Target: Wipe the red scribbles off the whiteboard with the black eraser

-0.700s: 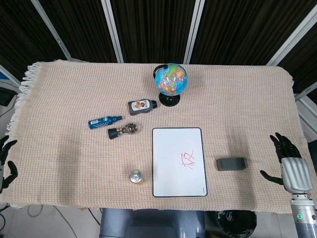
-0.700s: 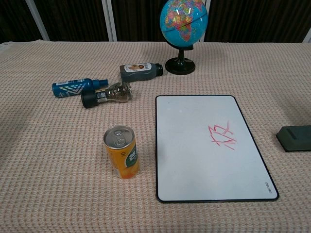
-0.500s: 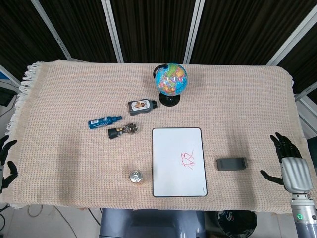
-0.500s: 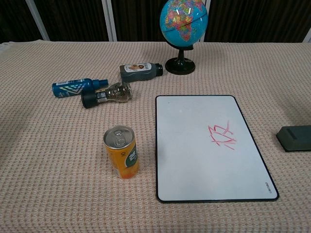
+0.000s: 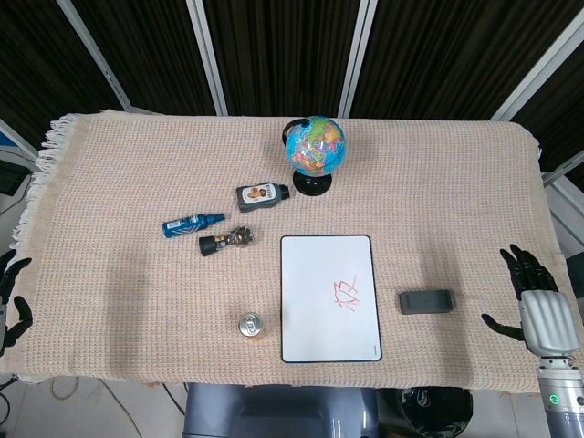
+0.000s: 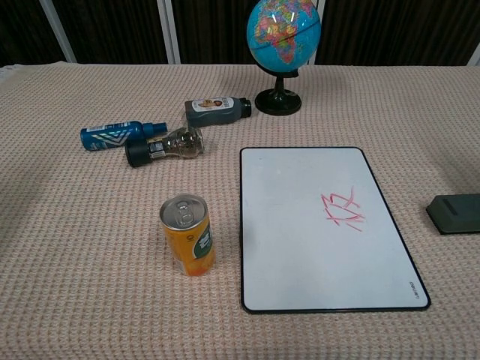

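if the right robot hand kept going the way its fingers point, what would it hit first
Probably nothing: the right robot hand points toward the table's far edge, along the bare cloth. The black eraser sits off to its side, outside that line.

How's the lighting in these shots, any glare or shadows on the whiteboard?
Head view: even light, whiteboard free of glare, soft darker patches on the cloth at left. Chest view: sharp, a highlight on the globe, red scribbles clearly legible.

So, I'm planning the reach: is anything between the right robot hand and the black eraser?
Nothing visible: only bare cloth lies between the right robot hand and the black eraser, which sits right of the whiteboard.
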Motion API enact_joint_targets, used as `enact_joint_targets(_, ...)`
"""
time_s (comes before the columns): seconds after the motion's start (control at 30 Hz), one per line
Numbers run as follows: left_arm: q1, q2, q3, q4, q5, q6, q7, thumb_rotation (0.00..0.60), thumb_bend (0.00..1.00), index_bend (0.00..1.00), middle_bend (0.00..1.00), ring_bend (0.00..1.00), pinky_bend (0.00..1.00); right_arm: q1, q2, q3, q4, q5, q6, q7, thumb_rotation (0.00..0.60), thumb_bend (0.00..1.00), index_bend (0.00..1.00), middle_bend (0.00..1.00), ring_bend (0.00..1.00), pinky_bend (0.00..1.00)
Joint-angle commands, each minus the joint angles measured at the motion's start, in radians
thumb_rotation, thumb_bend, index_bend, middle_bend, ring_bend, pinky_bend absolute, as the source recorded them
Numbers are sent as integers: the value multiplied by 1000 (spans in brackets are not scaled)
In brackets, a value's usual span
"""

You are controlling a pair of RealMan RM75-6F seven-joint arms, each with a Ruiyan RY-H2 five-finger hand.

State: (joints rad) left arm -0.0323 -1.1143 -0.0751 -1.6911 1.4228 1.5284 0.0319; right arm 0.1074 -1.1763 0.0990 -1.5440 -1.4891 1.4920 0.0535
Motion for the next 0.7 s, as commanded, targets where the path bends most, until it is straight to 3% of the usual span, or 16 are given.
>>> enact_joint_targets(0.03,0,0,1,0,1,-1,1,600,742,160,44,0,0,-1,5,-4,-2,3,-7,0,600,78,0,0,36,160)
enact_joint_targets(0.33,0,-2,0,-4,-4,-2,3,600,742,160,44,0,0,16,62,-48,-35,-10,-102,80,600,77,0,54,70,160)
enact_joint_targets(0.7,-3,1,-2,-8,-9,-8,3,600,742,160,44,0,0,147,134,-81,-3,4,-394,186,600,75,7,147,107,160)
